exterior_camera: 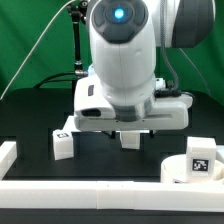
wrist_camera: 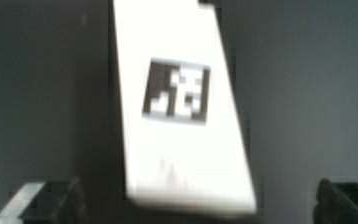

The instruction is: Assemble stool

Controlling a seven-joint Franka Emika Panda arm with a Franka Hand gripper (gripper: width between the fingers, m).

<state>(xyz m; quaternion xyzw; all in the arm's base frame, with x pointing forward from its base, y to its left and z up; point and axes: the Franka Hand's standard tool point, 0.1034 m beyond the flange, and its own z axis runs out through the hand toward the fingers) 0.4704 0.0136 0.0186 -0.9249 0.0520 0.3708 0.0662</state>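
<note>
The end effector (wrist_camera: 190,204) is being held low over the surface (exterior_camera: 110,166), fingers (wrist_camera: 34,203) apart on either side of a white leg (wrist_camera: 179,110), apparently for gripping, while the round seat (exterior_camera: 193,167) is being left at the exterior view's right and another leg (exterior_camera: 63,146) at its left.

A green backdrop (exterior_camera: 40,40) hung behind the gripper (exterior_camera: 128,138). A matte black tabletop (exterior_camera: 30,125) lay beneath it, and a white border rail (exterior_camera: 80,188) ran on its camera side, under soft light.
</note>
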